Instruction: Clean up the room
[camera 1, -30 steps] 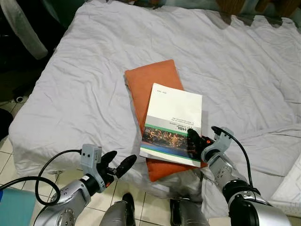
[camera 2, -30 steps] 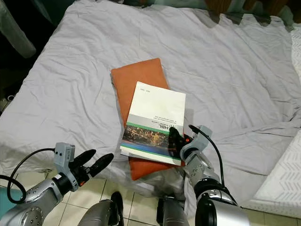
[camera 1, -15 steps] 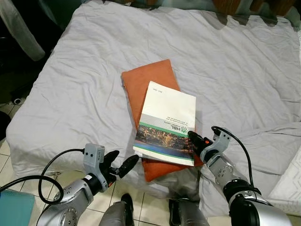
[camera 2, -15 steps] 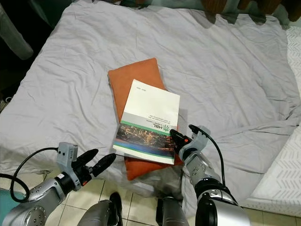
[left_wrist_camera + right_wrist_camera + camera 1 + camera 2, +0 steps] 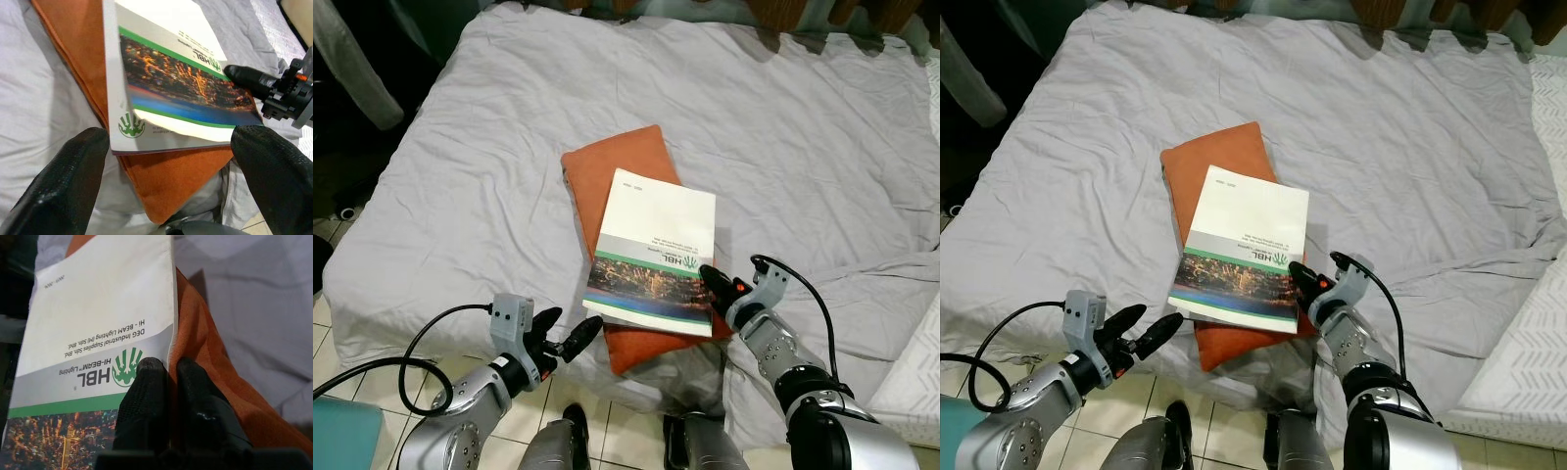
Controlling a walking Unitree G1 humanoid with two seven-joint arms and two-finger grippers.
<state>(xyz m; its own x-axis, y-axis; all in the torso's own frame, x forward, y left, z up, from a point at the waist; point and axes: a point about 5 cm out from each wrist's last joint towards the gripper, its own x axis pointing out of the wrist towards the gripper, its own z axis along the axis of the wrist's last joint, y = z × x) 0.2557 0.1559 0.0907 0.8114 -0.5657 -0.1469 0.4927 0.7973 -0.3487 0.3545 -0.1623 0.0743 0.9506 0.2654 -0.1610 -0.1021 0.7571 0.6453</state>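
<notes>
Head view: book [image 5: 653, 251] lies on orange cushion [image 5: 619, 178] nr bed's [image 5: 489, 147] front edge; right gripper [image 5: 713, 285] pinches its right edge. Left wrist: left gripper [image 5: 168, 161] wide, facing book's near edge. Right wrist: fingers [image 5: 144, 396] narrow on cover edge; pickup step, next lift w/o slipping.

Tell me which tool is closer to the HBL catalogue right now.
Right. The right tool has its fingertips on the catalogue at its near right edge; the left tool hovers open off the bed's edge, short of its near corner.

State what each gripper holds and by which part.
The right gripper pinches the catalogue at its right edge, near the logo. The left gripper is open and holds nothing.
</notes>
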